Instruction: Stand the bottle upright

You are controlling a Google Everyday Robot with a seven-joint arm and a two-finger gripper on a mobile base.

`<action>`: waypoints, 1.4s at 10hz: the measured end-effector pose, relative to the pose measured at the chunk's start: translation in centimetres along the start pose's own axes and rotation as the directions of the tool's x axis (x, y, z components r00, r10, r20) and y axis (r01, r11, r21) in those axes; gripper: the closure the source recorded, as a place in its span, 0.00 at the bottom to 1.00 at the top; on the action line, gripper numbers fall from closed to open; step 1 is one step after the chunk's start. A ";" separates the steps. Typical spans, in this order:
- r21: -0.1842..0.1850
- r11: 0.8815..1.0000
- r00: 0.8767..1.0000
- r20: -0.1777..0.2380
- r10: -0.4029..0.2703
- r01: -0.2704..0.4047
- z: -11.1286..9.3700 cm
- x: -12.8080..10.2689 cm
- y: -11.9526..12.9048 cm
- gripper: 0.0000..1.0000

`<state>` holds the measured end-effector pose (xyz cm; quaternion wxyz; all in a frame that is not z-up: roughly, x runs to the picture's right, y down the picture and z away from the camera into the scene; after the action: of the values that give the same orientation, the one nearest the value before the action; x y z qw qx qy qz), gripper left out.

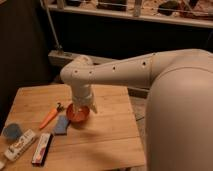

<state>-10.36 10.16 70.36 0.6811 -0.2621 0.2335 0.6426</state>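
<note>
The bottle [20, 145] is white with red-orange and dark print. It lies on its side near the front left corner of the wooden table [110, 135]. My white arm reaches in from the right. My gripper [80, 107] hangs down from the wrist over an orange bowl [78, 115] at the table's middle. It is well to the right of the bottle and farther back. It is not touching the bottle.
An orange carrot [50, 116] and a blue pad [61, 125] lie left of the bowl. A small blue cup [11, 131] stands behind the bottle. A flat black-edged pack [42, 148] lies right of the bottle. A dark wall and a metal rail are behind.
</note>
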 end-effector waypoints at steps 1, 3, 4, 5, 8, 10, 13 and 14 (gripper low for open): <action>0.000 1.000 1.000 0.000 0.000 0.000 0.0 0.0 0.0 0.35; 0.000 1.000 1.000 0.000 0.000 0.000 0.0 0.0 0.0 0.35; 0.000 1.000 1.000 0.000 0.000 0.000 0.0 0.0 0.0 0.35; 0.000 1.000 1.000 0.000 0.000 0.000 0.0 0.0 0.0 0.35; 0.000 1.000 1.000 0.000 0.000 0.000 0.0 0.0 0.0 0.35; -0.001 1.000 1.000 0.001 -0.001 0.001 0.0 0.0 0.0 0.35; 0.002 0.996 0.996 0.034 -0.084 0.084 -0.7 0.0 2.4 0.35; 0.009 0.993 0.992 0.042 -0.119 0.119 -0.8 0.2 3.7 0.35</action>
<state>-13.98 9.91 69.39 0.7238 -0.2597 0.2048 0.6056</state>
